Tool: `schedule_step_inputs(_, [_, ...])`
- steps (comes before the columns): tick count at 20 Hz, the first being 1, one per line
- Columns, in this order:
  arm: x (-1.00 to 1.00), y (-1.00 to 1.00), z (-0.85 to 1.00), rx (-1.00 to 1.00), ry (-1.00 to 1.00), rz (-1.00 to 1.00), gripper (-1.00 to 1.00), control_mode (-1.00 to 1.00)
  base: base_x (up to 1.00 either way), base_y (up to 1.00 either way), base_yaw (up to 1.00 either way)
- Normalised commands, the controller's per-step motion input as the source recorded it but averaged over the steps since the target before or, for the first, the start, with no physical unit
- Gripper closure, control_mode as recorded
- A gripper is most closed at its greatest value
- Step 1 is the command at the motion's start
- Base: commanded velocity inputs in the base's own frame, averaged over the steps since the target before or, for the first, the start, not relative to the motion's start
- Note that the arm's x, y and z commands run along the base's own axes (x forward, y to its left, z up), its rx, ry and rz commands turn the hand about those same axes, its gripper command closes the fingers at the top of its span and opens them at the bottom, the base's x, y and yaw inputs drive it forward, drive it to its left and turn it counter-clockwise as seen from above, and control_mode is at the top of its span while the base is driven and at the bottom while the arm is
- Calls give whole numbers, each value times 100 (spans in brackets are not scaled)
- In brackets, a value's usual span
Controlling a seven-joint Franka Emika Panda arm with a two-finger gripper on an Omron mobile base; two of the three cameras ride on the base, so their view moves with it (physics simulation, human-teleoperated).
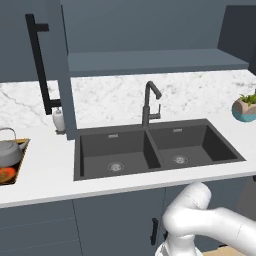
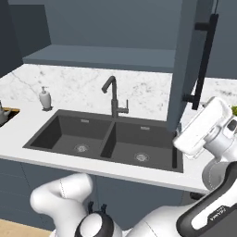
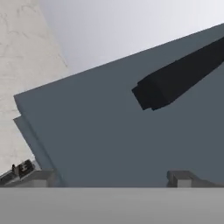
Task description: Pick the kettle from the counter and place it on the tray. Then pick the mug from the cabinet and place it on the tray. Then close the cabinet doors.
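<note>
Kettle (image 1: 9, 152), squat grey metal, on tray (image 1: 18, 167).

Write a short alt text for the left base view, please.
A black double sink with a dark tap sits in a white counter. At the left edge, a grey kettle rests on a tray, beside an open cabinet door.

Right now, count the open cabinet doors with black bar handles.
2: left cabinet door stands open beside the soap dispenser; right cabinet door stands open above the sink, by the gripper.

slate-blue cabinet doors (image 1: 57, 60) (black bar handles), white counter (image 1: 50, 165), black sink (image 1: 155, 147).
</note>
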Motion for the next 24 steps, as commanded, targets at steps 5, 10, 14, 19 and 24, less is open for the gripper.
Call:
schedule_step_inputs(5, [-2,67,48,-50,-13,0,-100,-100,0,0,0])
schedule_step_inputs(10, [0,65,41,-43,-2,0,-100,-100,0,0,0])
schedule_step_inputs(14, [7,77,12,-36,0,-4,-100,-100,0,0,0])
schedule_step_inputs(19, [34,85,0,-26,0,-8,-100,-100,0,0,0])
schedule_step_inputs(24, [58,79,-3,-14,-7,-9,-100,-100,0,0,0])
